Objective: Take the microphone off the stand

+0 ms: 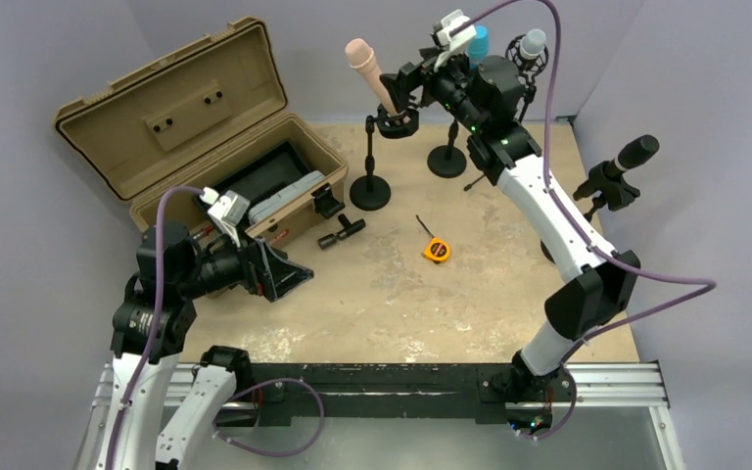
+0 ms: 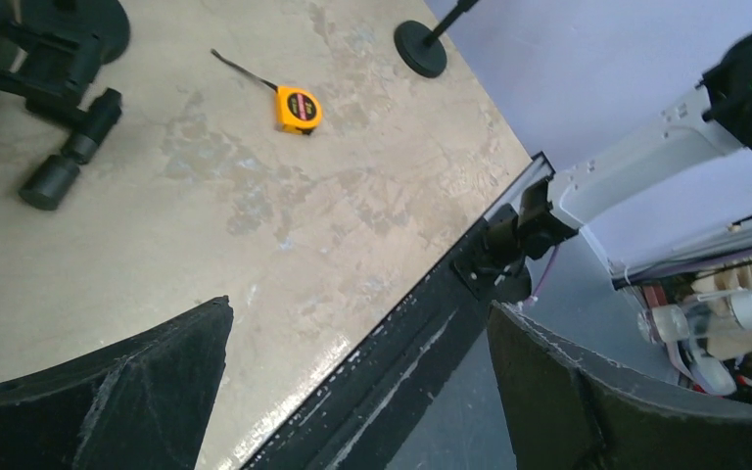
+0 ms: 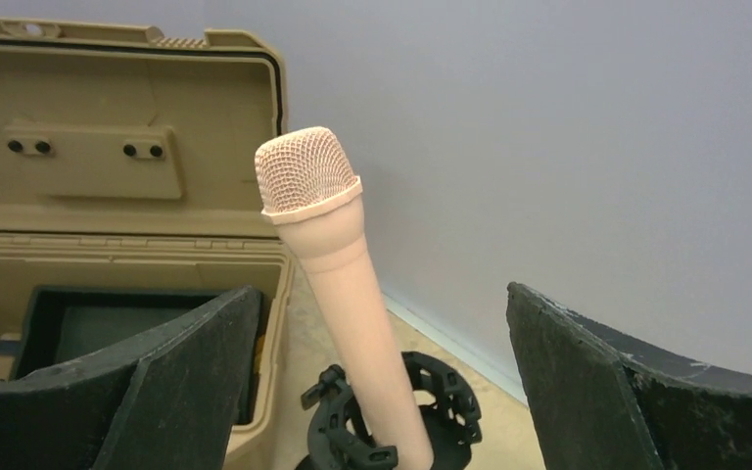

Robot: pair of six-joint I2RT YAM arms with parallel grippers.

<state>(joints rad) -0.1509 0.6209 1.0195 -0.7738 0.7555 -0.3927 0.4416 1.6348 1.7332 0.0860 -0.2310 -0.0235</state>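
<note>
A peach-coloured microphone (image 1: 365,67) stands tilted in the black ring mount (image 1: 395,121) of a short stand with a round base (image 1: 370,193) at the back of the table. My right gripper (image 1: 409,90) is open just right of the microphone. In the right wrist view the microphone (image 3: 338,264) rises between the two fingers without touching either, and the ring mount (image 3: 431,416) sits below. My left gripper (image 1: 292,274) is open and empty over the left part of the table, just in front of the case.
An open tan case (image 1: 186,127) stands at the back left. An orange tape measure (image 1: 437,249) lies mid-table, also in the left wrist view (image 2: 298,110). Black clip parts (image 1: 341,233) lie by the case. Another stand base (image 1: 446,162) and a black microphone (image 1: 632,157) are at the right.
</note>
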